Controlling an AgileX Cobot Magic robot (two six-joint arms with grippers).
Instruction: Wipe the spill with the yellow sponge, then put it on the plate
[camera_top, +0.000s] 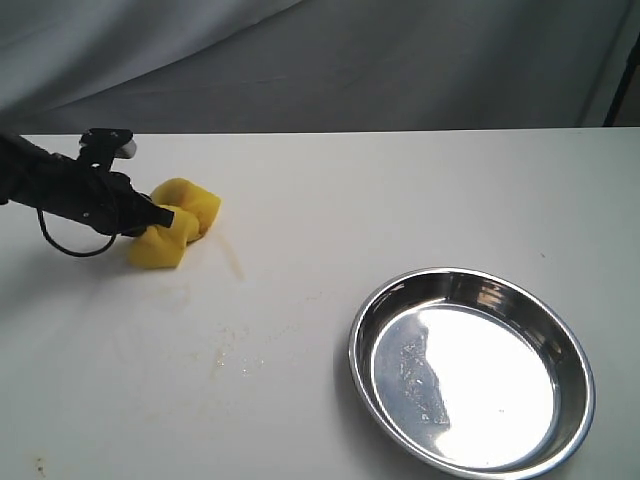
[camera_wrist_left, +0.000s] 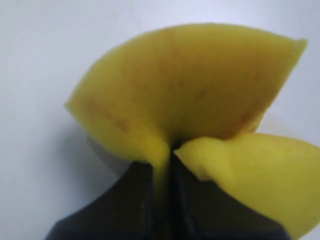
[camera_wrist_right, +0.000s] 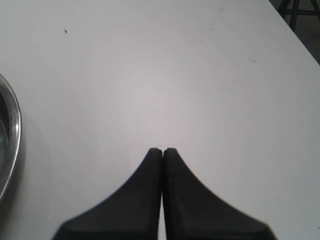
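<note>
Closest to the lens sits the plate (camera_top: 353, 345), shiny and holding nothing, on the white table (camera_top: 400, 190). I judge it is parked there as the drop-off, with open room around it for me to come in from the side.

My left pincer (camera_top: 168, 222) is well away from the plate, off to its far left. It pinches the sponge (camera_wrist_left: 190, 85) across the middle. The jaws are squeezed almost together with only a thin web of foam between them, so the yellow block bulges out in two lobes, one on each side. I take that deep bite to be deliberate: soft foam slips out of a light hold, and a firm one lets me drag it flat without losing it. The sponge sits low on the table, though I cannot tell how hard it presses down.

What shows of the spill (camera_top: 237, 262) is a faint tan streak just on the plate's side of the sponge, with pale specks trailing further toward the plate. By my reckoning the wiping is not done.

My right pincer (camera_wrist_right: 162, 152) is pressed together on nothing, over bare table near the plate's rim. I read it as kept clear so the left can work alone.
</note>
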